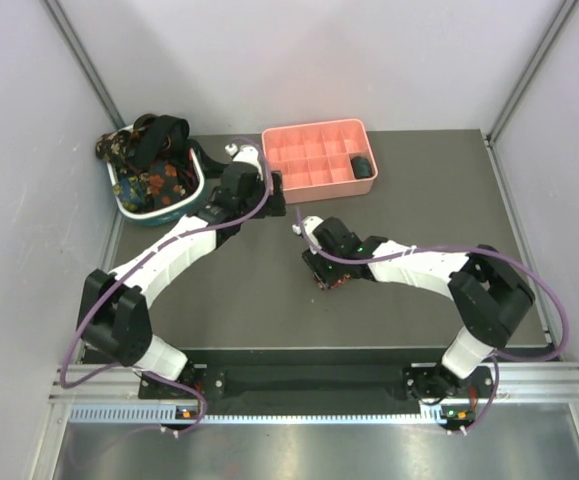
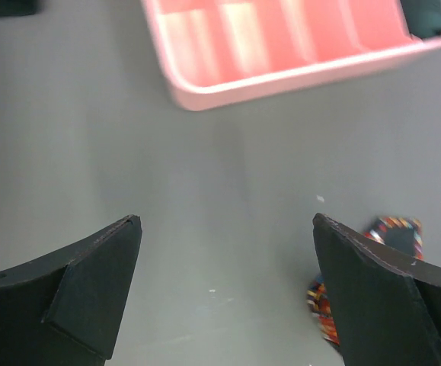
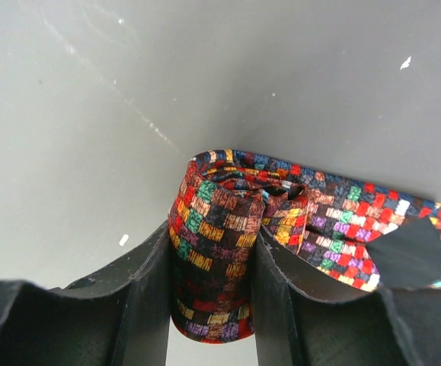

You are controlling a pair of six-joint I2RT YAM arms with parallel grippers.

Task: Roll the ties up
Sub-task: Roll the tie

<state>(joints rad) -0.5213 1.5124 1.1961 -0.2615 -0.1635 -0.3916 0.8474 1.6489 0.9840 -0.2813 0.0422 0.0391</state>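
- The right jaws are closed on the partly rolled checked tie [image 3: 212, 252], at the middle of the table [image 1: 259, 310].
- The left jaws stand wide apart, empty, near the pink tray [image 2: 281, 75] by the far edge.

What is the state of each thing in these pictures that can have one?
Right gripper, shut on the checked tie.
Checked tie, rolled, one end loose, clamped between the fingers.
Left gripper, open, empty, above the table.
Pink tray, most compartments empty.
Dark bundle, lying in a right-end compartment.
Basket, full.
Ties in the basket, unrolled, heaped over the rim.
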